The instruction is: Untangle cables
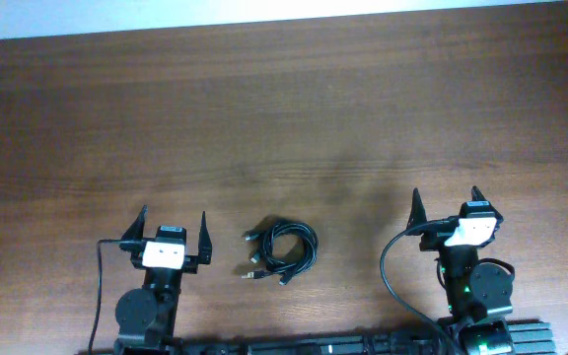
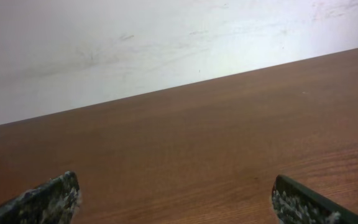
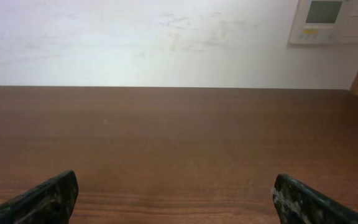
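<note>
While both arms sit at the lower edge of the overhead frame, the cables (image 1: 282, 251) lie between them, low and just left of centre, on the brown wooden table (image 1: 264, 108). They form one compact coil of thin black cord, with several small plug ends sticking out on its left side. Neither arm touches the coil.

The left gripper (image 1: 174, 215), at the lower left of the frame, has its jaws spread wide and holds nothing. The coil is near its right-hand finger but clear of it. The right gripper (image 1: 446, 193), at the lower right, is likewise spread wide and empty, and stands farther from the coil. A thicker black wire (image 1: 390, 271) loops beside the right arm, and a second wire (image 1: 100, 286) runs down by the left arm.

In the left wrist view, the fingers (image 2: 51, 199) show at the bottom corners, with bare table between them and a pale wall (image 2: 135, 37) beyond. The right wrist view shows the same arrangement, plus a white wall panel (image 3: 328, 22) at the upper right.
</note>
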`<move>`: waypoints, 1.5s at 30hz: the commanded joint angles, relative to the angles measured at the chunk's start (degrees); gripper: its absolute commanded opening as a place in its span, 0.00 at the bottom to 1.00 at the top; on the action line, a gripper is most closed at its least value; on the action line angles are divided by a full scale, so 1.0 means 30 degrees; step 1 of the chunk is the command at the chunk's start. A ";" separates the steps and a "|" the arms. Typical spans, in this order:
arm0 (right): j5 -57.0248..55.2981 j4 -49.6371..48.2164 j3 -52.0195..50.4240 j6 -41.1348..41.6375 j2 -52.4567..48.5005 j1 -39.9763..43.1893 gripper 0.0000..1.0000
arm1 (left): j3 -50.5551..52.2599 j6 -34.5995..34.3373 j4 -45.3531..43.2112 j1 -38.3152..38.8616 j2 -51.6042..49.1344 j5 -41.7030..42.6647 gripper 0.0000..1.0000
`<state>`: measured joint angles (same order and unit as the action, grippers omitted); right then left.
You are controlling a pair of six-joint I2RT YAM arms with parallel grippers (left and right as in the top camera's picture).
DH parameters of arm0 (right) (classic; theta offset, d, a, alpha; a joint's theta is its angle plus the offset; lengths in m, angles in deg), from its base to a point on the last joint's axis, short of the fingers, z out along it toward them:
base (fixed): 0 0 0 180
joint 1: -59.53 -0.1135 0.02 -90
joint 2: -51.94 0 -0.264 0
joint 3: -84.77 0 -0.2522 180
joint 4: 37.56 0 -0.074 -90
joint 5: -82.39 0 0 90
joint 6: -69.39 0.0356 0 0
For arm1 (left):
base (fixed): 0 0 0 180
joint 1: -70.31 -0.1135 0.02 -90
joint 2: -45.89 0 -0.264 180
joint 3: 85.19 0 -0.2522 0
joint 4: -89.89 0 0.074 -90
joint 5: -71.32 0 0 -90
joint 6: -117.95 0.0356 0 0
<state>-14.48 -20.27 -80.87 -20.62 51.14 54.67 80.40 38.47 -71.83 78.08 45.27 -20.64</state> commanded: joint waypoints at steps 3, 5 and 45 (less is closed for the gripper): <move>-0.0503 0.0117 -0.0095 0.0102 0.0204 0.0146 0.99 | 0.0051 0.0248 0.0066 -0.0124 0.0109 -0.0138 0.99; -0.0503 0.0117 -0.0095 0.0102 0.0204 0.0146 0.99 | 0.0051 0.0248 0.0066 -0.0124 0.0109 -0.0138 0.99; -0.0503 0.0117 -0.0095 0.0102 0.0204 0.0146 0.99 | -0.2076 -0.2601 0.1756 -0.0124 -0.2892 0.0903 0.99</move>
<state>-14.48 -20.29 -80.87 -20.57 51.14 54.67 77.43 32.15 -66.57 78.08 40.27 -18.85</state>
